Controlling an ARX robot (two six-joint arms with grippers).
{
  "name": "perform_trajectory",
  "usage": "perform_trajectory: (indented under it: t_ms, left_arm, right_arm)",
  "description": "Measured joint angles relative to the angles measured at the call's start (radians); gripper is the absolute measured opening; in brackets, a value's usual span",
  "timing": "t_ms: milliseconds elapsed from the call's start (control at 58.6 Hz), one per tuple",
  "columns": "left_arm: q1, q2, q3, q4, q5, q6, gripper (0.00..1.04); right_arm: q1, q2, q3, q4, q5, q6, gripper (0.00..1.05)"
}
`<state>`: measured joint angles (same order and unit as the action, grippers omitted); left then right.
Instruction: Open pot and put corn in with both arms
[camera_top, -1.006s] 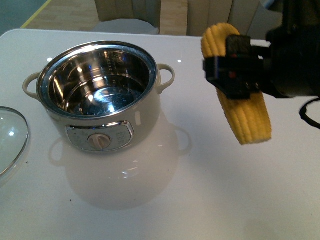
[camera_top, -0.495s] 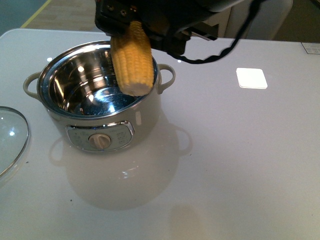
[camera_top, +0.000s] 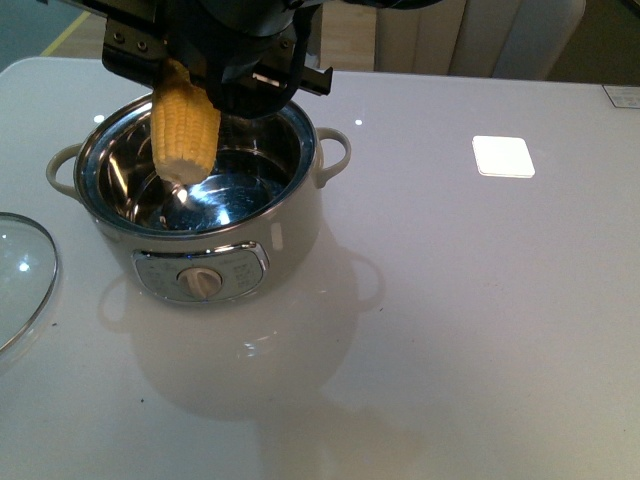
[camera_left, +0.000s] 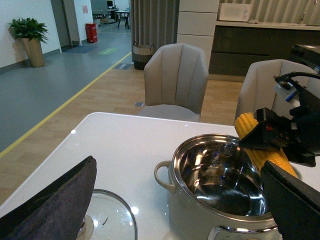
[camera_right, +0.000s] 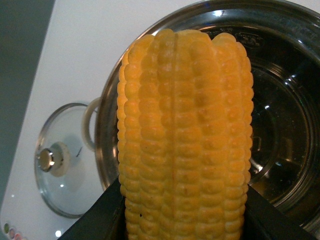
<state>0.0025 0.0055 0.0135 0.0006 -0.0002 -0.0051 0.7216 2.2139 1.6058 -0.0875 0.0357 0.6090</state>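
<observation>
Pincer work up top: right pincer (camera_top: 185, 72) is clamped on the upper part of the yellow husked corn cob (camera_top: 185, 135), w/ black fingers pressed against both sides of it in the right wrist view. Cob hangs at a clear slant. Its lower end is over the open mouth of the cream-white round electric pot (camera_top: 292, 232), toward the pot's left side in the front view. Can't tell whether that end is below the rim or touching the shiny steel inside.

Pot is uncovered and sits on the glossy white worktop (camera_top: 480, 320), dial panel facing the front camera, one loop handle on each side. Round glass lid w/ steel rim (camera_top: 22, 278) lies flat on the worktop just left of the pot, not touching it; its knob shows in the right wrist view.

Left pincer (camera_left: 177, 167) is spread wide, nothing held btwn its dark grey pads (camera_left: 55, 200). It hangs above the worktop on the lid's side of the pot, w/ lid and pot both in its camera's view.

Small white square patch (camera_top: 503, 156) sits on the worktop well right of the pot; can't say what it is. Beige padded chairs (camera_left: 176, 80) stand beyond the worktop's far edge.
</observation>
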Motion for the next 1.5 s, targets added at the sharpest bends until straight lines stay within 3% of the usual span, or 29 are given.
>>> perform_trajectory:
  t_ms: [546,819,887,1245,1501]
  left_arm:
    - [0.000,0.000,0.000,0.000,0.000,0.000,0.98]
    - [0.000,0.000,0.000,0.000,0.000,0.000,0.98]
    - [0.000,0.000,0.000,0.000,0.000,0.000,0.98]
    - [0.000,0.000,0.000,0.000,0.000,0.000,0.98]
    - [0.000,0.000,0.000,0.000,0.000,0.000,0.98]
  right_arm:
    - [-0.003,0.180,0.296,-0.173,0.063,-0.011,0.45]
    - [-0.010,0.185,0.293,-0.174,0.069,-0.011,0.85]
    - [-0.012,0.181,0.265,-0.160,0.069,-0.008,0.97]
    - [-0.072,-0.013,-0.008,0.008,0.023,0.012,0.96]
    - [-0.211,-0.364,-0.346,0.174,-0.055,-0.003,0.96]
